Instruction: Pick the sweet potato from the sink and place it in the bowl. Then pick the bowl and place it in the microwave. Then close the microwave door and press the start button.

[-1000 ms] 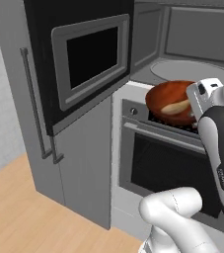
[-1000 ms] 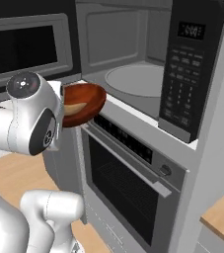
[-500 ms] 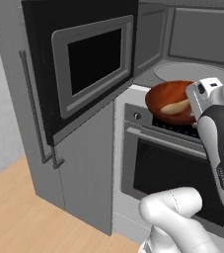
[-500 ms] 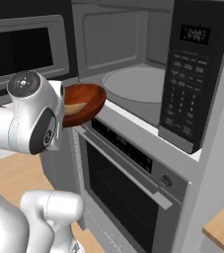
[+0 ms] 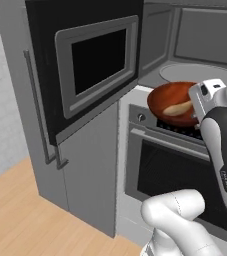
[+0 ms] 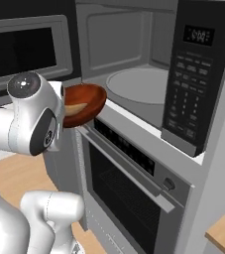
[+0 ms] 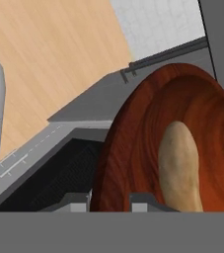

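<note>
Our two fingers are clamped on the near rim of the one bowl, one tip on each side of the rim in the hand view, so the gripper is holding it. We count one sweet potato, lying inside the bowl. From the left base view the bowl hangs in the air just in front of the microwave, above the top edge of the single oven, with the potato near its middle. The one microwave door stands swung wide open to the left. In the right base view we see one pale turntable in the cavity and one black control panel to its right.
</note>
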